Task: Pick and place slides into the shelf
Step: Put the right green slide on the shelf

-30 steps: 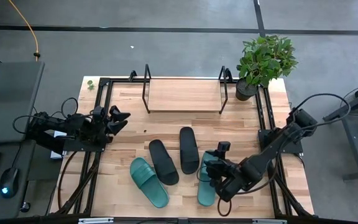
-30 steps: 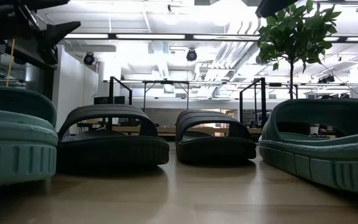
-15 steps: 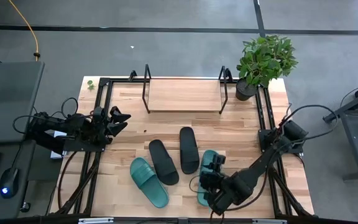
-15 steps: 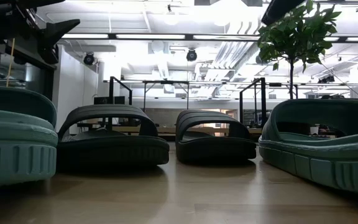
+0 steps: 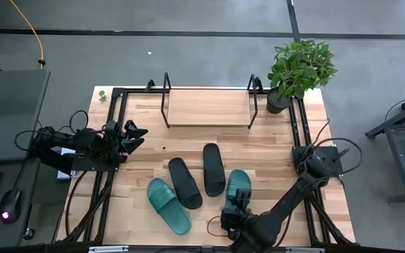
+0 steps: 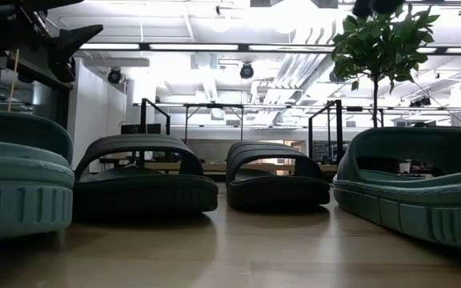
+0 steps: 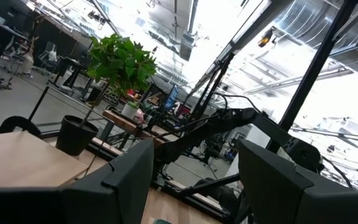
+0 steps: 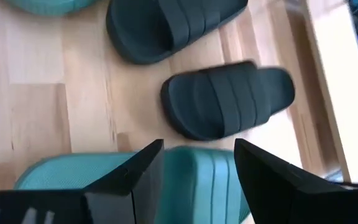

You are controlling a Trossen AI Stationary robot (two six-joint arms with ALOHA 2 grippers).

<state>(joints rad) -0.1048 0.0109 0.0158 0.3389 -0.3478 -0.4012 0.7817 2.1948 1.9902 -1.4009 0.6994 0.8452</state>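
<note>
From above, the right gripper (image 5: 235,216) is hanging over the heel end of the right-hand teal sandal (image 5: 238,187), near the table's front edge; the shelf (image 5: 207,107) is standing bare at the back. The left gripper (image 5: 133,136) is waiting at the left rail, fingers apart. At table height, all four sandals are sitting flat. In the right wrist view, the fingers are spread over the teal strap (image 8: 197,168), so closing squarely across it looks best.

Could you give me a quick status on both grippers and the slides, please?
Right gripper open above a teal slide. Left gripper open, waiting at table's left edge. All four slides on table; shelf bare. Nothing blocking.
</note>
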